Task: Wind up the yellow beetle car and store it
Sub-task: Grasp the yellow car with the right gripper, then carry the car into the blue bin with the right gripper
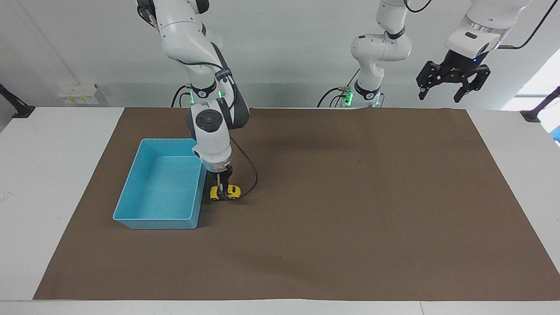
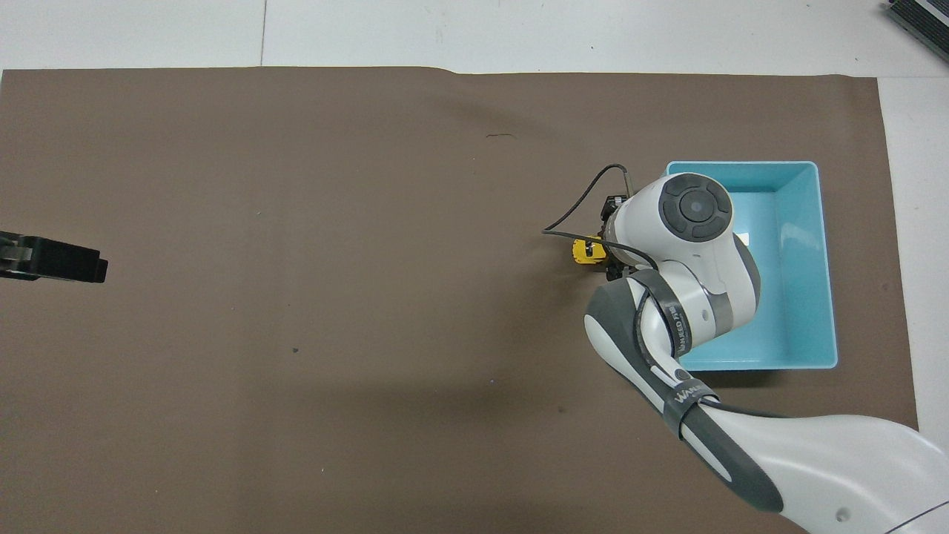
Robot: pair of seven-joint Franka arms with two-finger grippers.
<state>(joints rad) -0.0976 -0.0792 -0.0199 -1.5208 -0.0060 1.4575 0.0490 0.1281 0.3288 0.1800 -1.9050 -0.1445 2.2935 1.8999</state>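
Left gripper [image 1: 447, 85] waits raised over the left arm's end of the table [image 1: 503, 127], jaws spread, holding nothing. Right gripper [image 1: 222, 191] is just above the brown mat [image 1: 350, 210], clamped on the yellow beetle car [image 1: 225, 192]. Car sits just beside the light-blue bin [image 1: 131, 192], outside it.

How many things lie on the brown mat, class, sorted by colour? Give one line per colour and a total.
Yellow: 1, the yellow beetle car, gripped by the right pincer
Light blue: 1, the bin
Total: 2
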